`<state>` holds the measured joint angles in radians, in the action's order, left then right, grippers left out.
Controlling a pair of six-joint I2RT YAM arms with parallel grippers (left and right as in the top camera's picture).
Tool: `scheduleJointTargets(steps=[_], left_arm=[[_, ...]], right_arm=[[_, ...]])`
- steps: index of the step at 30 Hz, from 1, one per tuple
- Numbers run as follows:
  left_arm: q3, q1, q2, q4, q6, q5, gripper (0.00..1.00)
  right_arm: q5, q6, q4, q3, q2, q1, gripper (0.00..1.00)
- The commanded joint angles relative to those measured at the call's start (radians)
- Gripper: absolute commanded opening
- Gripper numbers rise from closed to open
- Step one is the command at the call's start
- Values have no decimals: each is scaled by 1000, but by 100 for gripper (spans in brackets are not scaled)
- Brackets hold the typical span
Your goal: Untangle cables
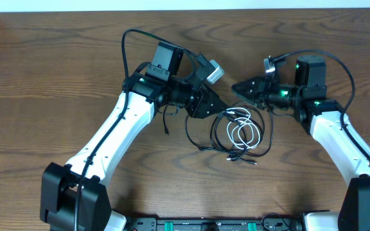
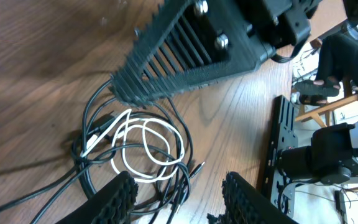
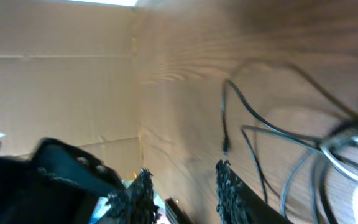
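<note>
While cables (image 1: 236, 135) lie tangled (1 white cable (image 2: 115, 155), blk uncountable) | L gripper (image 2: 182, 199) apart | R gripper (image 3: 184, 193) apart

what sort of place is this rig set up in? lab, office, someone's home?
Probably a robotics lab or workshop bench: a left arm and right arm based at a wood-grain table, a cardboard panel standing beside it, and a black rail with more gear past the edge.
</note>
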<state>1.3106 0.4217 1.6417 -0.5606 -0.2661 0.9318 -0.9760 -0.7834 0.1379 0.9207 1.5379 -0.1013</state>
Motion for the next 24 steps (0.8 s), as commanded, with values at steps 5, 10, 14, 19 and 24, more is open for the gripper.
scheduleJointTargets(steps=[5,10,14,19,24], left_arm=[[14,2,5,-63,-6,-216,46],[14,2,5,-135,-7,-348,46],[14,2,5,-140,-6,-357,46],[14,2,5,-140,-6,-357,46],[14,2,5,-139,-6,-357,47]], right_arm=[[38,227,273,14,-10,6,33],[36,418,539,14,-10,3,35],[164,569,741,14,-10,-29,41],[317,598,805,4,-10,-124,51],[454,544,772,-17,-10,-230,50]])
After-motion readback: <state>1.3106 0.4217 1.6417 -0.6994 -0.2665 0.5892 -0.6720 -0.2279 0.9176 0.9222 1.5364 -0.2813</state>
